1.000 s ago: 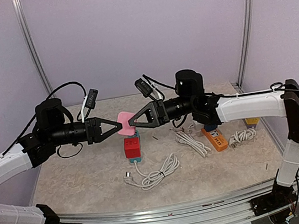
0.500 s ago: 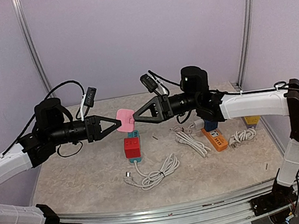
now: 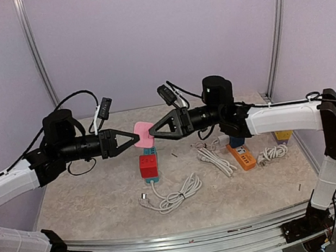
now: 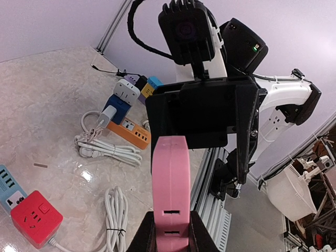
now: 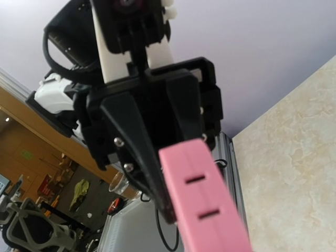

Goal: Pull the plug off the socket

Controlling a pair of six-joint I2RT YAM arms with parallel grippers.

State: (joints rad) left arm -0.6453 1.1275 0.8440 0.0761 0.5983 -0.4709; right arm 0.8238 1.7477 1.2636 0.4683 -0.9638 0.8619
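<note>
A pink socket block hangs in the air between my two grippers, above the table's middle. My left gripper is shut on its near end, with fingers pressed on both sides of the block. Two empty slots show on its side. My right gripper faces it from the right. In the left wrist view one right finger stands clear of the block's far end. The right wrist view shows none of its own fingers beside the block.
A red socket cube with a white cord sits below the grippers, against a blue strip. An orange power strip, plugged adapters and white cable coils lie to the right.
The pink block and the right gripper have shifted slightly to the right. The left arm has hardly moved. The right gripper has kept its height.
</note>
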